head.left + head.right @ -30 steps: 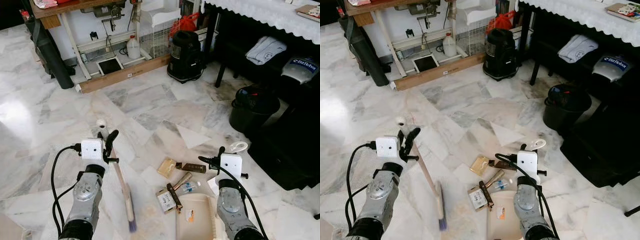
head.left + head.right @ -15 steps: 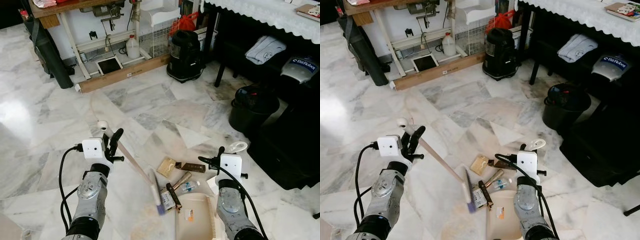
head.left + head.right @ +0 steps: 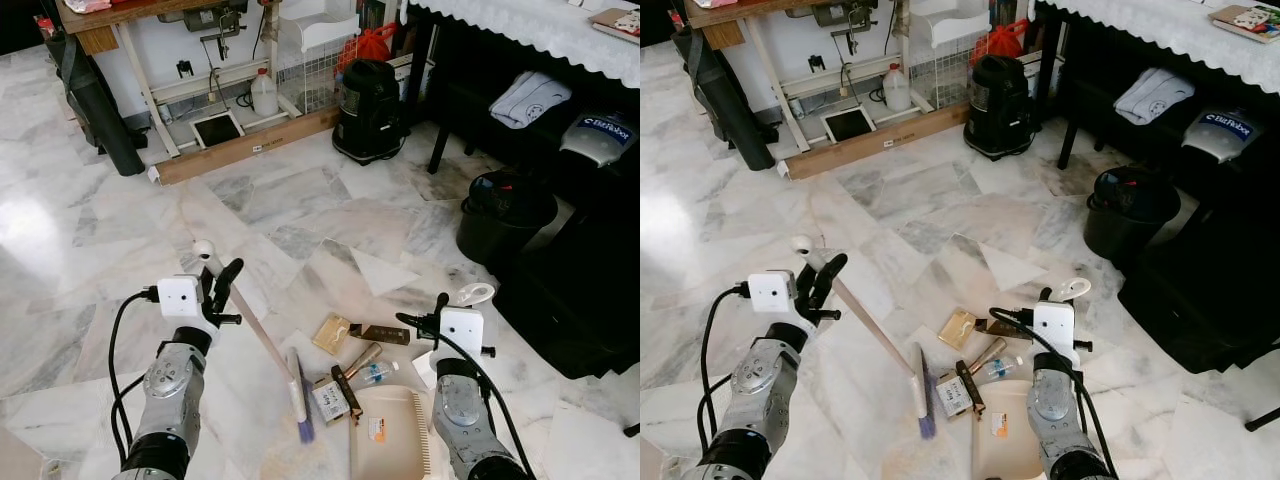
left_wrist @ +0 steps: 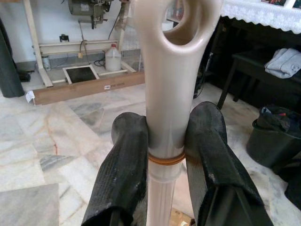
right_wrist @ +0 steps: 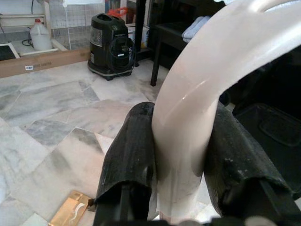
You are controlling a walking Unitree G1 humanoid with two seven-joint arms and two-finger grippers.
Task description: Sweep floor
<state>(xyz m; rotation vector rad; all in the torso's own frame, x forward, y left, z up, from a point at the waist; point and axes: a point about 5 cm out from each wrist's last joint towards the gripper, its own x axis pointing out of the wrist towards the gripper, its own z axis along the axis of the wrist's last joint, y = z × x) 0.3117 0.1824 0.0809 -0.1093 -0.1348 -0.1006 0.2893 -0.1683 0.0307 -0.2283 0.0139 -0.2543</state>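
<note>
Now the left gripper [image 4: 165,155] pinches the cream broom [image 3: 262,340] near its looped end, the bristles resting on the marble floor [image 3: 300,200] just beside the litter [image 3: 352,362]. Over on the right, the right gripper [image 5: 181,160] clamps the dustpan [image 3: 392,432] handle, the pan lying flat by the wrappers. Across the room, a grey bag [image 3: 598,136] reads "BitRobot"; the carton labels are too small to read.
</note>
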